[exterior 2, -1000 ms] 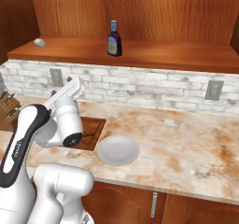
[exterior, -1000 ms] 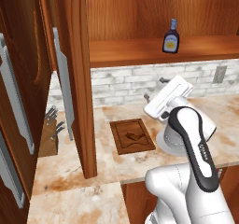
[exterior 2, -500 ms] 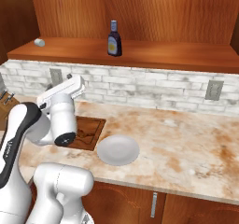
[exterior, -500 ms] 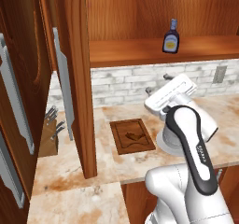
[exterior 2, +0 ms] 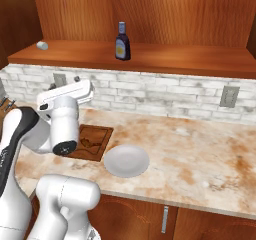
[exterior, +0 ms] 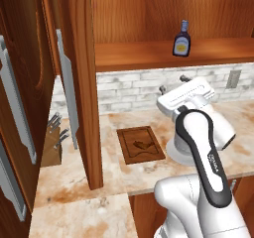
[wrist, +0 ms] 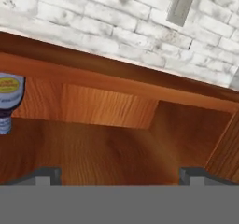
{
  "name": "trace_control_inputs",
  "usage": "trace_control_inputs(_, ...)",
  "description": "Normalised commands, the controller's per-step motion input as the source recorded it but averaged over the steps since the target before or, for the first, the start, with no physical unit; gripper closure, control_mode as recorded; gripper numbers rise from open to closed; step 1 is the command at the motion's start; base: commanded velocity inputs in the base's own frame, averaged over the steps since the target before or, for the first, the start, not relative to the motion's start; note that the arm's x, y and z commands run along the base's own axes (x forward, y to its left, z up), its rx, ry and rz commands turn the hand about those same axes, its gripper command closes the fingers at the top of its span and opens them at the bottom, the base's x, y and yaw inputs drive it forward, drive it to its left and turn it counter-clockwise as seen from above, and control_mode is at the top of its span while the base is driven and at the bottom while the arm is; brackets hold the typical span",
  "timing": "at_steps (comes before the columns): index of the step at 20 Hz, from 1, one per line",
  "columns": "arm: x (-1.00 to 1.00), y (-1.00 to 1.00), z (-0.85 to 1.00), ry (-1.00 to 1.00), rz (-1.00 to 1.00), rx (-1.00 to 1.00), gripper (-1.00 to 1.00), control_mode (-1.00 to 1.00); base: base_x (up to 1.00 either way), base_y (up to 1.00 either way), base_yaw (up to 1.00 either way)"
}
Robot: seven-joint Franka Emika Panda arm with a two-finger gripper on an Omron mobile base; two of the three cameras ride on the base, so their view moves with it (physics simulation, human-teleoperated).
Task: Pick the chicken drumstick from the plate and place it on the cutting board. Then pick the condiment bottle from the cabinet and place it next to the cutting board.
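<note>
- The condiment bottle (exterior: 181,39) was seen standing upright on the shelf of the cabinet (exterior: 149,53), its long axis vertical, blue cap uppermost and pale label turned toward the room.
- In the hand view the bottle appeared inverted at the left edge, as that view was rolled over.
- The dark shape seen on the cutting board (exterior 2: 91,141) was too small to tell whether it was a chicken drumstick, or its exact heading.
- The plate (exterior 2: 126,160) was set just beside the board on the counter (exterior 2: 200,154).
- The gripper (exterior: 172,84) was held above the counter, below the shelf, jaws spread wide, with nothing held or touched.
</note>
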Motion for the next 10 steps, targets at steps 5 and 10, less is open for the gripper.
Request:
trace_control_inputs(5,-0.1,-0.19,0.34,0.09,0.0,0.11,-1.0,-1.0,0.0,0.0,0.0)
trace_control_inputs(10,-0.09,-0.18,0.35,0.08,0.0,0.1,-1.0,-1.0,0.0,0.0,0.0)
